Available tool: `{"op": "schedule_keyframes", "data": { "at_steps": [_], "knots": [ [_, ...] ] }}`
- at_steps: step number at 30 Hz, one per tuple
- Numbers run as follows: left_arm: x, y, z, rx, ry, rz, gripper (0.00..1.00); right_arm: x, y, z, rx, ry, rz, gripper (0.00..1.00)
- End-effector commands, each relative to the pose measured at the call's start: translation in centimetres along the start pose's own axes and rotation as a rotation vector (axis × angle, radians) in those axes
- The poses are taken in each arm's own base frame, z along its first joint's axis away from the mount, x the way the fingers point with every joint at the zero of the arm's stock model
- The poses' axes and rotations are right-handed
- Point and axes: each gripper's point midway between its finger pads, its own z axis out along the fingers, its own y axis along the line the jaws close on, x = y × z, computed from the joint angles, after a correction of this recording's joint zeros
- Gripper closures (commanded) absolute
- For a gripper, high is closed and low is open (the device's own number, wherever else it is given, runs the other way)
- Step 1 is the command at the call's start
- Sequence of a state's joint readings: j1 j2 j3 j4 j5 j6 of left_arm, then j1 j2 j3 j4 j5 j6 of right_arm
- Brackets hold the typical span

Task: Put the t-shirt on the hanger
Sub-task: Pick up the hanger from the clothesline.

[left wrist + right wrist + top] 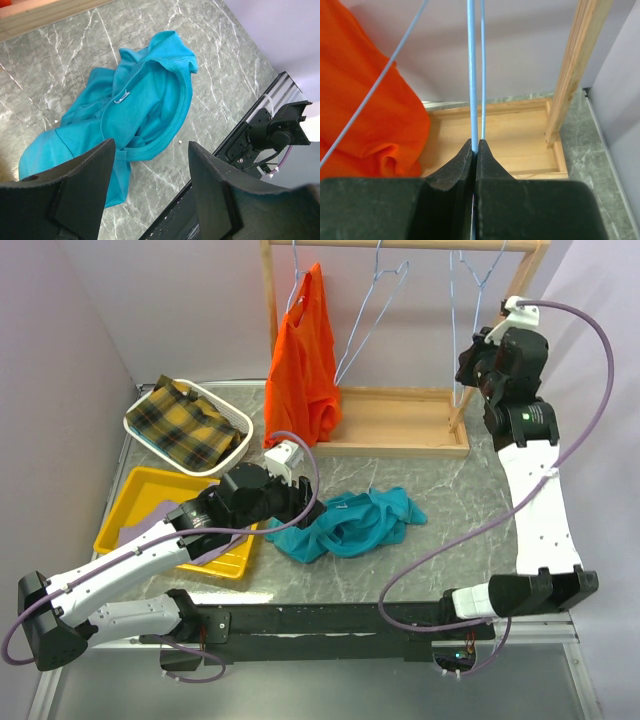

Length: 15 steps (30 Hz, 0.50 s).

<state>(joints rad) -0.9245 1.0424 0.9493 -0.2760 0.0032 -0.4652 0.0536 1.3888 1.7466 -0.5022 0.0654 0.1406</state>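
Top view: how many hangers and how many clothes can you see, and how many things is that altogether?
Wire hangers: 3 (left hanger, middle hanger, right hanger)
Clothes: 4 (orange garment, teal t-shirt, plaid cloth, lilac cloth, partly hidden by an arm)
Total: 7

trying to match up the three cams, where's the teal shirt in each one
Top external: t-shirt lies crumpled mid-table, in front of the rack.
Left wrist: centre of the picture, beyond the open left gripper.
Right wrist: not in it; the right gripper is shut on the hanger.
Shared landmark: wooden rack base.
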Motion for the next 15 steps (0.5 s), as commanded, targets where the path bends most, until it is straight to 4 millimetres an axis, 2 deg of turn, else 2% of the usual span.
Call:
{"op": "schedule_keyframes", "data": {
  "at_steps": [1,2,3,5,6,7,8,9,10,11,12,13,14,15],
  "knots": [
    [-0.8,-0.5,0.1,0.012,-0.022,-0.003,0.34,-0.9,1.0,-3.2,-0.060,-0.043,0.042,1.00],
    [-0.8,-0.4,0.1,0.011,-0.023,-0.008,0.34,-0.6,1.2,-3.7,-0.070,-0.035,0.044,1.00],
    [-0.6,-0.4,0.3,0.010,-0.017,-0.013,0.34,1.0,1.1,-3.8,-0.071,0.004,0.046,1.00],
    [-0.1,-0.3,0.6,0.007,-0.008,-0.021,0.34,1.7,1.7,-5.7,-0.106,0.011,0.056,1.00],
    [0.2,-0.1,0.8,0.003,-0.002,-0.028,0.35,3.9,1.8,-6.0,-0.115,0.058,0.058,1.00],
    [0.5,0.3,1.0,-0.016,0.001,-0.030,0.35,3.9,2.2,-7.6,-0.137,0.041,0.071,1.00],
    [0.7,0.7,1.2,-0.036,0.003,-0.041,0.35,4.9,3.0,-8.4,-0.172,0.053,0.069,1.00],
    [1.4,1.2,1.7,-0.056,0.022,-0.046,0.36,7.3,3.0,-8.7,-0.169,0.098,0.064,1.00],
    [1.8,1.6,1.9,-0.074,0.032,-0.052,0.37,7.4,3.3,-10.4,-0.189,0.077,0.078,1.00],
    [2.2,1.9,2.1,-0.090,0.042,-0.068,0.40,9.8,3.8,-10.9,-0.206,0.129,0.066,1.00],
    [2.8,2.2,2.4,-0.101,0.055,-0.075,0.41,10.9,5.0,-11.9,-0.246,0.150,0.050,1.00],
    [3.7,2.8,2.6,-0.120,0.071,-0.083,0.42,11.2,4.9,-13.2,-0.240,0.139,0.054,1.00],
    [3.9,3.0,2.8,-0.128,0.064,-0.099,0.44,13.2,5.2,-13.6,-0.259,0.187,0.047,1.00],
    [4.5,3.3,3.1,-0.138,0.072,-0.107,0.44,14.3,6.5,-14.7,-0.321,0.215,0.038,1.00]
  ]
}}
